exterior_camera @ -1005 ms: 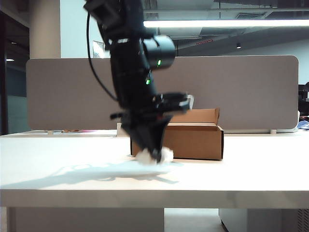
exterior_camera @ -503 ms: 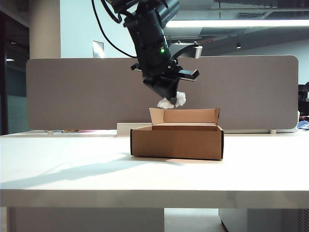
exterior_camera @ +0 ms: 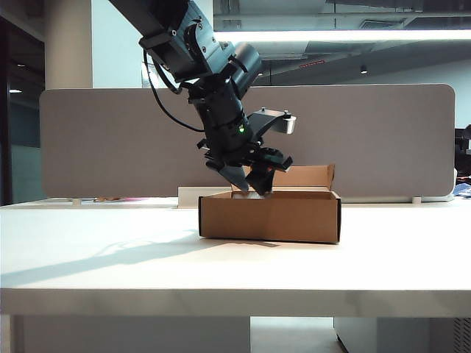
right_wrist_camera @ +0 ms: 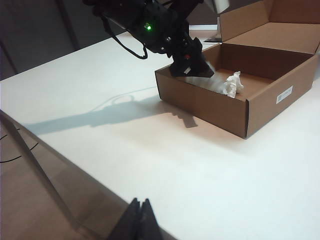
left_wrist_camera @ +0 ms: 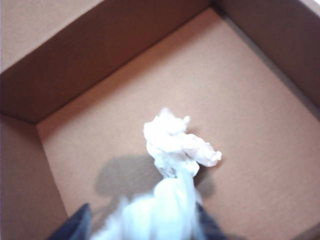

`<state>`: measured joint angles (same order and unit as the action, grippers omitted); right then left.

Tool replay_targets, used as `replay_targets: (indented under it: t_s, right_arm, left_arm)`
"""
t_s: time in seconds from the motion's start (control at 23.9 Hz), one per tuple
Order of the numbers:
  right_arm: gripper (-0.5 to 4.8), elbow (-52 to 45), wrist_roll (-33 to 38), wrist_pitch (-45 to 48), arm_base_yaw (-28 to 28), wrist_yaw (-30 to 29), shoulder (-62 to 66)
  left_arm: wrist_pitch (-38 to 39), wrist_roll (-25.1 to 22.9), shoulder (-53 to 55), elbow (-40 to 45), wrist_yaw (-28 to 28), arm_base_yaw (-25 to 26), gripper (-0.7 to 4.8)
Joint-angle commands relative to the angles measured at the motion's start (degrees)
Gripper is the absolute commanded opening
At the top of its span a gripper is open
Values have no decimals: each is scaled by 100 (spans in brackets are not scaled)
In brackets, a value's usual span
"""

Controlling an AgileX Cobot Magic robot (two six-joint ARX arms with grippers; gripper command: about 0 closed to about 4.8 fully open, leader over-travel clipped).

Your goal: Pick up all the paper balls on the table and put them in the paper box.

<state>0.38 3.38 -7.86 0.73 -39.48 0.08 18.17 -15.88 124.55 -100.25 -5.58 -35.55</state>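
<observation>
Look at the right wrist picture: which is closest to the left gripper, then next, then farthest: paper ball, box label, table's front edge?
From the left gripper:
1. Paper ball, inside the paper box, just beside it.
2. White box label, on the box's outer side wall.
3. Table front edge, farthest away.

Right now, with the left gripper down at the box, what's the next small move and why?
Probably lift the left gripper straight up out of the paper box. Its fingers stand apart at the box mouth, one paper ball lies on the box floor, and a blurred white wad is dropping from it. The right gripper is shut over the table, away from the box.
</observation>
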Motion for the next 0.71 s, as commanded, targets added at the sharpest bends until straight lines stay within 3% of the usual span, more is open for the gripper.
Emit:
replay_targets:
  t_s: [0.04, 0.08, 0.25, 0.38, 0.42, 0.5, 0.59, 0.71]
  right_arm:
    - [-5, -24, 4, 81, 4, -11, -11]
    - [-5, -24, 4, 79, 2, -9, -11]
    - [-5, -24, 2, 79, 7, -9, -11]
    - [-5, -24, 2, 79, 4, -9, -11]
    - [-5, -24, 2, 79, 4, -9, -11]
    - [-5, -24, 2, 79, 7, -9, -11]
    - [-5, -24, 4, 76, 4, -28, -11]
    - [-5, -24, 4, 76, 4, -24, -11]
  left_arm:
    - [-48, -17, -173, -37, 26, 31, 430]
    - [-46, -15, -212, -39, 24, 28, 468]
    - [-321, -20, -450, -46, -664, 39, 474]
    - [-813, -37, -533, -46, -1012, 170, 392]
    - [-957, -52, -553, -50, -988, 249, 345]
    - [-1196, -68, -551, -74, -946, 459, 302]
    - [-1373, -63, -546, -74, -772, 732, 303]
    - [-1545, 254, -509, -74, 155, 1226, 303]
